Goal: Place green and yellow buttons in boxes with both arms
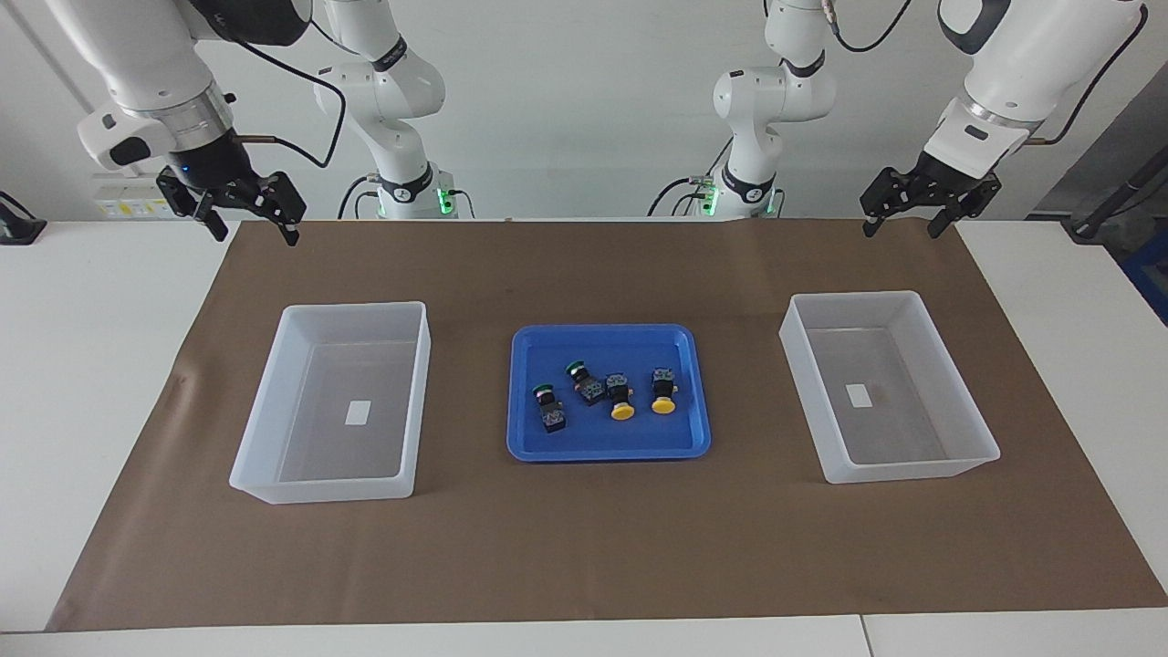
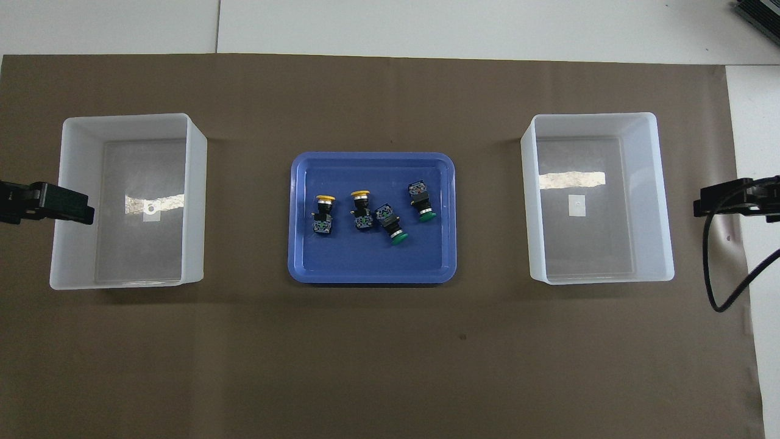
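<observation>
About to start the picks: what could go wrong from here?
1. The inner yellow button and inner green button lie almost touching in the tray; fingers taking one may knock the other.
2. The buttons lie tipped on their sides, so they may roll or slip.
3. Both arms reaching into one small tray could collide.

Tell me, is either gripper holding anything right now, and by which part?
Nothing is held. The left gripper and right gripper hang open and empty; all four buttons lie in the blue tray.
</observation>
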